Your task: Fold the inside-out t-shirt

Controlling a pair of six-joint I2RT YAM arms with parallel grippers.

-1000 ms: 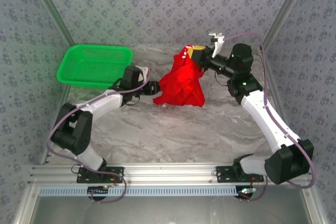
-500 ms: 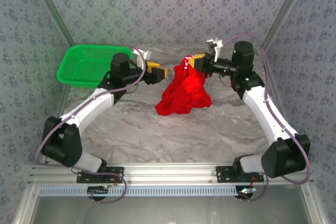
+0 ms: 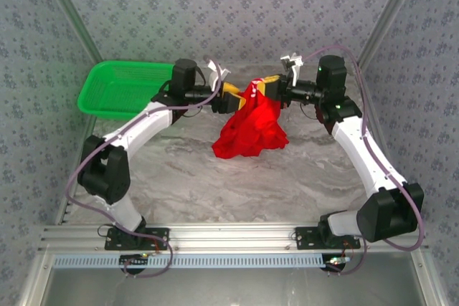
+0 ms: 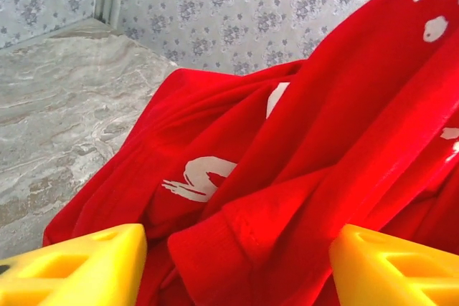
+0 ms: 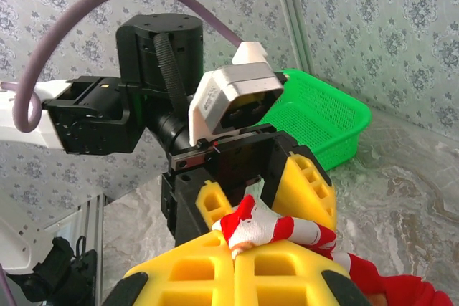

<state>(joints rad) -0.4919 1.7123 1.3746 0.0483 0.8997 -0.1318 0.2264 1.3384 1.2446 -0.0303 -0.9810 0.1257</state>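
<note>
The inside-out t-shirt (image 3: 251, 127), bright red, hangs bunched from its top, its lower part resting on the marble table (image 3: 215, 184). My right gripper (image 3: 261, 85) is shut on its upper edge; in the right wrist view a red-and-white printed fold (image 5: 276, 226) is pinched between the yellow fingers (image 5: 193, 277). My left gripper (image 3: 232, 94) faces it from the left, open. In the left wrist view its fingertips (image 4: 72, 266) stand wide apart with a red fold (image 4: 301, 141) between them, unclamped. White print marks show on the cloth.
A green basket (image 3: 122, 87) sits at the back left of the table, just behind the left arm, and appears in the right wrist view (image 5: 323, 116). Patterned walls close in the back and sides. An aluminium rail (image 3: 229, 238) runs along the near edge.
The left gripper rose from above the table at the shirt's left side and moved right, up to the shirt's top beside the right gripper. The right gripper lowered the shirt slightly and kept its hold.
</note>
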